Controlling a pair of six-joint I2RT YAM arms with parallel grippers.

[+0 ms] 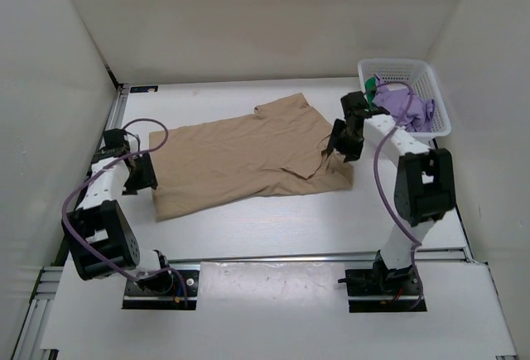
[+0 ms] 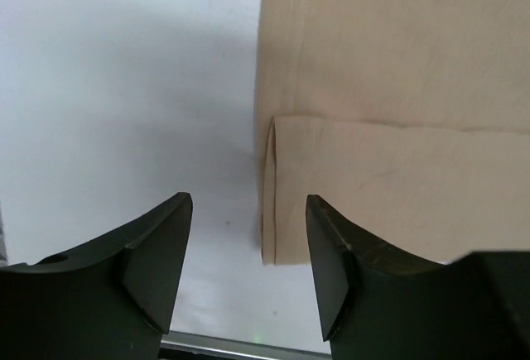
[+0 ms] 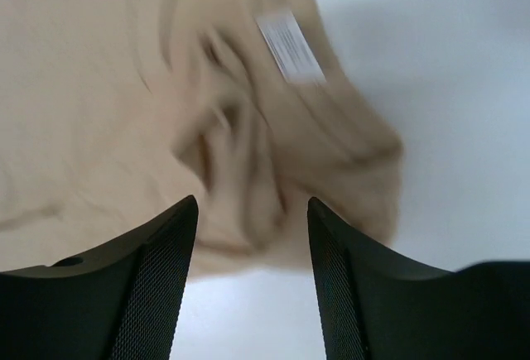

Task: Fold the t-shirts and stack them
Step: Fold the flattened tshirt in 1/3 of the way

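The white table (image 1: 290, 232) holds a tan t-shirt (image 1: 240, 157), left end effector (image 2: 248, 199) and right end effector (image 3: 252, 201) both open.

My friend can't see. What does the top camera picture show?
A tan cloth t-shirt lies on the white table between the left end effector and right end effector. A white plastic lattice basket at the far right holds purple cloth.

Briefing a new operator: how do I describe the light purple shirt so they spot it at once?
Look to the table's far right corner, where a white lattice basket sits. The light purple t-shirt is bunched inside it. Only a sliver of green cloth shares the basket; the tan t-shirt lies spread on the table.
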